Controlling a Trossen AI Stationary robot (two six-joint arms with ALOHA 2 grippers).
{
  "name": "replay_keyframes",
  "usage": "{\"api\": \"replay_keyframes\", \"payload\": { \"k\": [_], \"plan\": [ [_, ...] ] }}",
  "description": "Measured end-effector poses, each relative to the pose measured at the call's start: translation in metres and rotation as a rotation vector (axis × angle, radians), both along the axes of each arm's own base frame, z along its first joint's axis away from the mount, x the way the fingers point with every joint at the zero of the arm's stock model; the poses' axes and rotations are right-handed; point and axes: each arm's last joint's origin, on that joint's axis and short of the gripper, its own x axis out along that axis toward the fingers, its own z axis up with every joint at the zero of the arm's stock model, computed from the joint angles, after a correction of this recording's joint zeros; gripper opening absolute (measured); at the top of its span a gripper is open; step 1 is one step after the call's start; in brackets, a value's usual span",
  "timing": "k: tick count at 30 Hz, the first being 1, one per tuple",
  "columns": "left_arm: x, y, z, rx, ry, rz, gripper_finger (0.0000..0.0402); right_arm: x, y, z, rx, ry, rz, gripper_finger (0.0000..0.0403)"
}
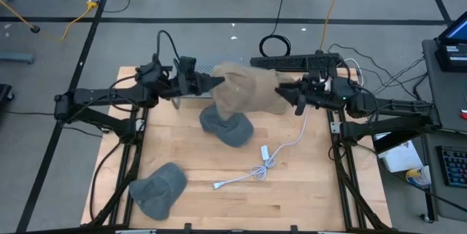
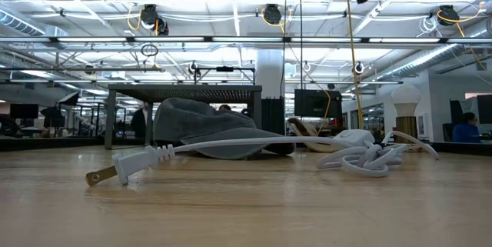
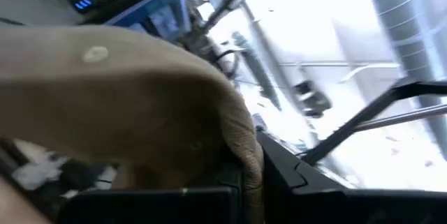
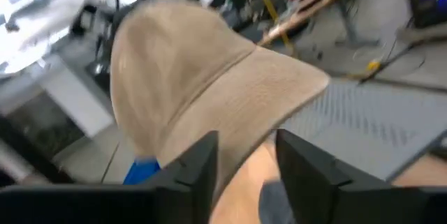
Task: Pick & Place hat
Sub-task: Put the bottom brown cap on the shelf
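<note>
Two grippers meet at a tan hat [image 1: 244,92] above the table: left gripper [image 1: 217,82] clenched on its edge, right gripper [image 1: 282,91] parted beside it.

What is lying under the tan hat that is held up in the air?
Under the tan hat, held between the left gripper and right gripper, a grey cap lies on the table. The hat covers the cap's far edge.

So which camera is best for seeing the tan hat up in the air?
The high view: the whole tan hat shows between the left gripper and the right gripper. The right wrist view shows its crown and brim close up, the left wrist view only part, the low view just its underside.
</note>
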Motion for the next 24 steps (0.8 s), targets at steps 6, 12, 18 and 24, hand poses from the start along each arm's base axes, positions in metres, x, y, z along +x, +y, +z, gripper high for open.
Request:
{"api": "replay_keyframes", "payload": {
  "k": [6,12,18,24],
  "plan": [
    [-0.006,0.026,-0.001,-0.094,0.027,-0.066,0.0019,0.0,0.005,-0.004,0.058,0.034,0.155,0.0203],
    [-0.016,0.054,-0.007,-0.101,0.1,-0.079,0.0019,-0.004,0.009,0.003,0.052,-0.02,0.264,0.0211],
    [-0.03,0.083,-0.014,-0.08,0.178,-0.093,0.0019,-0.006,0.01,0.007,0.045,-0.054,0.265,0.0203],
    [-0.041,0.113,-0.026,-0.061,0.246,-0.134,0.0019,-0.006,0.009,0.009,0.031,-0.08,0.264,0.0201]
  ]
}}
